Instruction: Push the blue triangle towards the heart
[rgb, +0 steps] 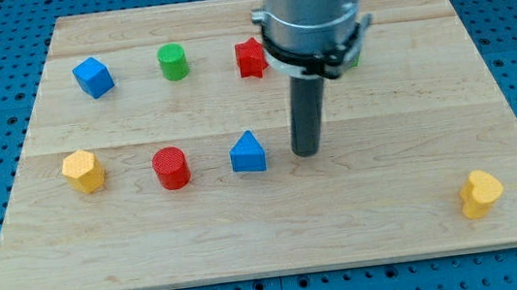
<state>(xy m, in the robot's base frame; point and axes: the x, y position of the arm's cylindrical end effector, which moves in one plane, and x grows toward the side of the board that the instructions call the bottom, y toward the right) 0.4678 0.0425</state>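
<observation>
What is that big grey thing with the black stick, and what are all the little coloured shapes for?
That grey thing is a robot arm. It has no hand, only a dark rod, and my tip slides on the wooden board to push blocks. It holds nothing. There is one picture, looking down at the board from the front. My tip stands just to the view's right of the blue triangle, not quite touching. In that row are also a red cylinder and a yellow block. Above are a blue cube, a green cylinder and a red star. The yellow heart sits far at the view's bottom right.
</observation>
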